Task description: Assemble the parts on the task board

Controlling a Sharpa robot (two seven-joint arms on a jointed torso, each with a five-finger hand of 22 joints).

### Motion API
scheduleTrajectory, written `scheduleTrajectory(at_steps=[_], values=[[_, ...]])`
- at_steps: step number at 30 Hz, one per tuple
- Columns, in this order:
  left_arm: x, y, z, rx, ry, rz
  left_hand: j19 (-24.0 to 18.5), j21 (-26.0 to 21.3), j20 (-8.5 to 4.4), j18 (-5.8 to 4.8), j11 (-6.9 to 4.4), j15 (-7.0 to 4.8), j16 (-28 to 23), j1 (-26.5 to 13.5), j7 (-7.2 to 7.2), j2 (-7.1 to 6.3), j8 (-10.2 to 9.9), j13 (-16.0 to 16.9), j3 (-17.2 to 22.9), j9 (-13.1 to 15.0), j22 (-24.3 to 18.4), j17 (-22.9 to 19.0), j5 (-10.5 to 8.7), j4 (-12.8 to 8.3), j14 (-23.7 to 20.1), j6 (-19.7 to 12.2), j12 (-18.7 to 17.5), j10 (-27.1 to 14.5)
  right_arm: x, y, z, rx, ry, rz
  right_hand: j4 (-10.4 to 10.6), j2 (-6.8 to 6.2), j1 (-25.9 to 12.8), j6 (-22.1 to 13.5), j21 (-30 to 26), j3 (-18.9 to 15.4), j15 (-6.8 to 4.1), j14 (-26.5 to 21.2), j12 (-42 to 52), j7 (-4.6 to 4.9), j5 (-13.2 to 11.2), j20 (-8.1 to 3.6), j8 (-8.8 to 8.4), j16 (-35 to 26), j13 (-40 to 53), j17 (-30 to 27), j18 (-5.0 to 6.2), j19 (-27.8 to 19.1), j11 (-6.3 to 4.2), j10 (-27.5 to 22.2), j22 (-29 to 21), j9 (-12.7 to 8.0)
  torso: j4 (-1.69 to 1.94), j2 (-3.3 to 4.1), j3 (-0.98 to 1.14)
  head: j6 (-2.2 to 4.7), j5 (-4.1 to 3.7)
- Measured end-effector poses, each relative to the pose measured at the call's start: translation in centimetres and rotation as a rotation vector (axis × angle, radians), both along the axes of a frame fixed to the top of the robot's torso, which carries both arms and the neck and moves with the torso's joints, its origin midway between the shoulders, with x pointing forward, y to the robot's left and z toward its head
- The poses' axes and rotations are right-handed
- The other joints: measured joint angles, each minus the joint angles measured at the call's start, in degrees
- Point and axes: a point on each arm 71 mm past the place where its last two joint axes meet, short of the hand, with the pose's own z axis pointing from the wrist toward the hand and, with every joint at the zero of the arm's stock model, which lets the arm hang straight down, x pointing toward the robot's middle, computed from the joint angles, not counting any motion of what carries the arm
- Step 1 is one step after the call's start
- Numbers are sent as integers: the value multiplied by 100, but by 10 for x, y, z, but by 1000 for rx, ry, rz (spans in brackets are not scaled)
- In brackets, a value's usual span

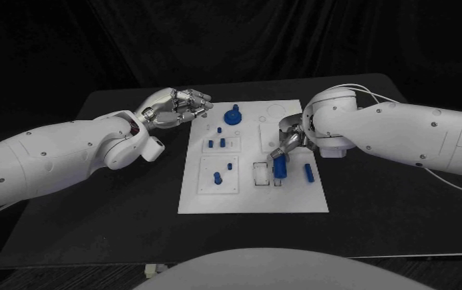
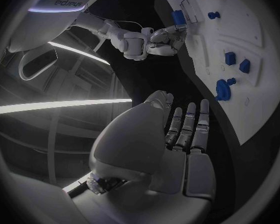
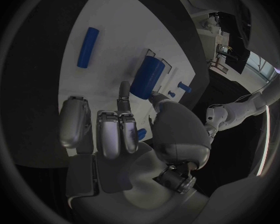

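The task board (image 1: 252,193) lies in the middle of the black table (image 1: 115,216), and the assembly is judged to be partly done. Toward its far edge a round knobbed part (image 1: 232,114) stands upright, several small pegs (image 1: 217,142) are seated just nearer, and a further part (image 1: 218,178) rests in the square recess at the near left corner. A thick blue cylinder (image 1: 279,166) is being handled at the rectangular slots near the board's right side by the right hand (image 1: 291,140), whose fingertips are seen at its lower end in the right wrist view; whether it is truly gripped or only steadied cannot be told. A slim blue rod (image 1: 309,174) is left lying loose on the board just to the right of it (probably the next piece to be placed). The left hand (image 1: 178,108) is held above the table just beside the board's far left corner, fingers curled in, with nothing in it.
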Motion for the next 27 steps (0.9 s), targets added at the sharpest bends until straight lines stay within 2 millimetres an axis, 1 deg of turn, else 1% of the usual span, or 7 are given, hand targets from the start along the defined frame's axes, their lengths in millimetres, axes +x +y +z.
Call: scheduleTrajectory(at_steps=[11, 14, 19, 22, 25, 27], values=[[0, 0, 0, 1, 5, -3, 0, 0, 0, 0, 0, 0, 0, 0, 0, 0, 0, 0, 32, 0, 5, 0, 0, -1, 0, 0, 0, 0, -1, 20, -1, 31, 29, 20, -16, 31, 44, -11, 66, 16, 0, 0, 0, 11, -1, 0, -1, 0, -1, 0, 0, 0, 1, 0, -1, 16, 8, 3, 0, 0, 3], [0, 0, -1, 1, 6, -4, 0, 0, 0, 0, 0, 0, 0, 0, 0, 0, 0, 0, 32, -1, 4, 0, 0, -1, 0, 0, 0, 0, -1, 25, -1, 36, 34, 25, -31, 31, 44, -34, 66, 31, 1, 0, 0, -3, -3, 0, -2, 0, -1, 0, 0, 0, 1, -1, 0, 19, 8, 4, -1, 0, 8], [0, 0, -1, 1, 7, -4, 0, 0, 0, 0, 0, 0, 0, 0, 0, 0, 0, 0, 32, -1, 4, 0, 0, -1, 0, 0, 0, 0, -1, 30, -3, 39, 43, 31, -34, 31, 44, -43, 66, 34, 1, 0, 0, 3, -9, 0, -18, -26, -1, 0, 0, 0, 2, -1, -1, 23, 8, 4, -2, 0, 10], [0, 0, -1, 1, 8, -4, 0, 0, 0, 0, 0, 0, 0, 0, 0, 0, 0, 0, 32, -1, 4, 0, 0, -1, 0, 0, 0, 0, -1, 32, -4, 40, 48, 33, -34, 32, 44, -61, 66, 34, 1, 0, 0, 21, -111, 0, -34, -34, -2, 0, -1, 0, 2, -1, -1, 47, 8, 3, -2, 0, 6], [0, 0, -1, 1, 9, -5, 0, 0, 0, 0, 12, 0, 0, 0, 0, 0, 0, 0, 32, -1, 4, 0, 0, -1, 0, 0, 0, 12, -1, 33, -6, 39, 54, 35, -35, 32, 44, -61, 66, 35, 1, 0, 0, 21, -118, 0, -41, -34, -2, 0, 0, 0, 2, -1, -1, 47, 8, 3, -2, 0, -3], [0, 0, -1, 1, 10, -6, 0, 0, 0, 0, 19, 0, 0, 0, 0, 0, 0, 0, 32, -1, 4, 0, 0, 0, 0, 0, 0, 19, -2, 35, -7, 39, 58, 38, -35, 32, 44, -61, 66, 35, 1, 0, 0, 21, -203, 0, -67, -34, -2, 0, 0, 0, 2, -1, 2, 47, 8, 3, -2, 0, -4]])
